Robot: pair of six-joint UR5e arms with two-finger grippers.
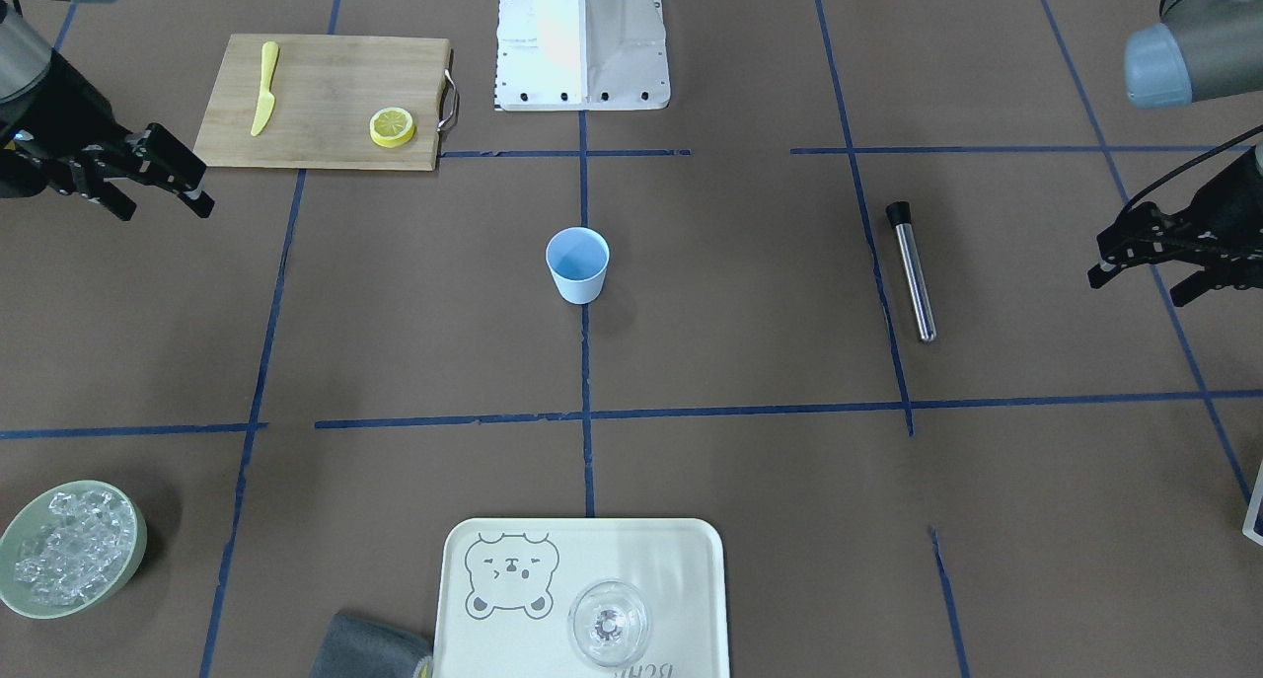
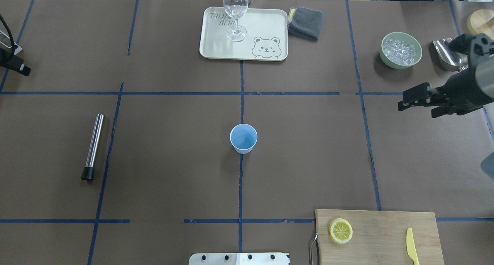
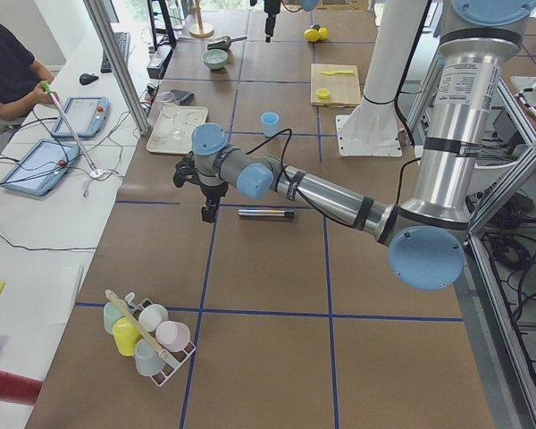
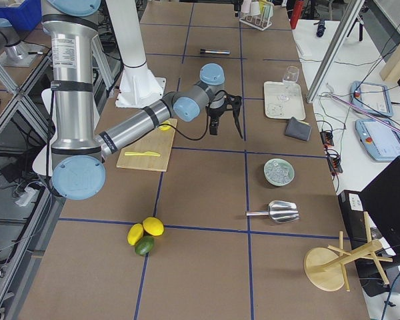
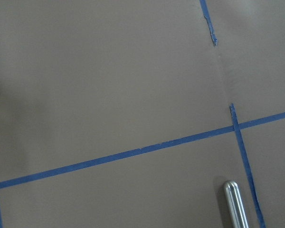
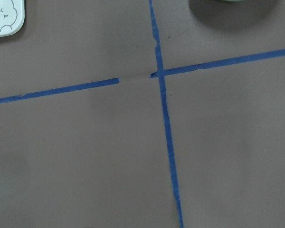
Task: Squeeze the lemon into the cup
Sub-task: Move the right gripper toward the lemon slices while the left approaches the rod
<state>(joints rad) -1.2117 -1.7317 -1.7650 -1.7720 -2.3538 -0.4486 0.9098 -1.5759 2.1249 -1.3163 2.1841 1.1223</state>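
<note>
Where blue tape (image 2: 173, 93) grids brown paper (image 2: 173, 149), cup (image 2: 243, 138) centred, lemon (image 2: 340, 230) on board (image 2: 386, 234)

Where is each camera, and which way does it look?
Front view: across the table, facing the robot's base; left gripper and right gripper show.
Overhead: behind the robot, looking forward and down; right gripper shows.
Left side: left table end, looking along it; left arm near.
Right side: right end; right arm near.
Left wrist: down at a metal tube; no robot parts.
Right wrist: down at blue tape; no robot parts.
Front and overhead share the cup.
</note>
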